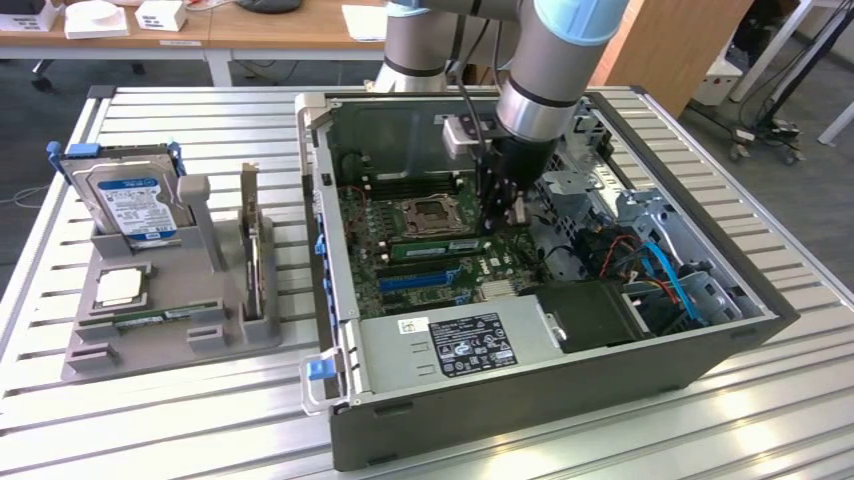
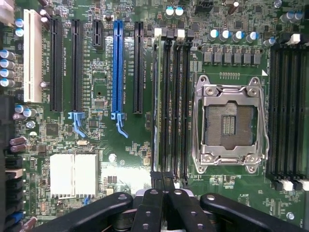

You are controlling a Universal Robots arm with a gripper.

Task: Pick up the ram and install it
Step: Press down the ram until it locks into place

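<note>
The ram [image 1: 430, 243] is a thin green stick standing in a memory slot beside the empty CPU socket [image 1: 430, 213] inside the open computer case [image 1: 534, 385]. In the wrist view the ram [image 2: 156, 96] runs edge-on along the black slots. My gripper [image 1: 514, 218] reaches down into the case at one end of that stick. Its black fingers [image 2: 154, 186] are pressed together, shut, directly over the stick's near end, and my gripper [image 2: 162, 186] has nothing visible between them. I cannot tell whether they touch the stick.
A grey holder [image 1: 94, 345] on the exterior view's left carries a blue-labelled hard drive [image 1: 134, 200], a dark expansion card [image 1: 250, 235], a square chip [image 1: 120, 287] and another green stick [image 1: 160, 318]. Cables and drive bays [image 1: 654, 270] crowd the case's right side. Blue and black expansion slots [image 2: 117, 67] lie beside the memory slots.
</note>
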